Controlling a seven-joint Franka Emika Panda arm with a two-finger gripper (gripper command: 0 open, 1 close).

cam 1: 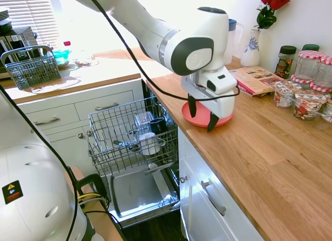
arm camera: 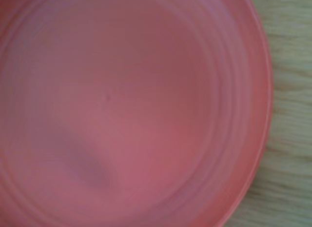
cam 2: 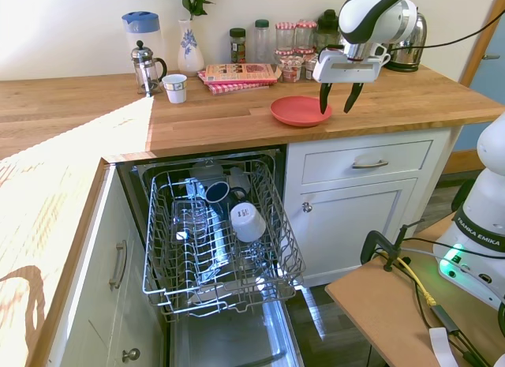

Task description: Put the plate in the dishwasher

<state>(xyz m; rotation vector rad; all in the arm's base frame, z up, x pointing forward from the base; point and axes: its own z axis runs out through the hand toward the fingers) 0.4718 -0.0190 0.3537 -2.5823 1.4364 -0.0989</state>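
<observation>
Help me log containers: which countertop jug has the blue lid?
The tall white jug by the wall; the glass French press before it has a metal top.

Strong daylight from the window (cam 1: 31,13) blows out the far worktop (cam 1: 78,75) in the first exterior view. In the second, a bright sun patch falls across the worktop's left side. Both wide views bend at the edges. The wrist view is soft, the plate (arm camera: 131,110) blurred.
</observation>
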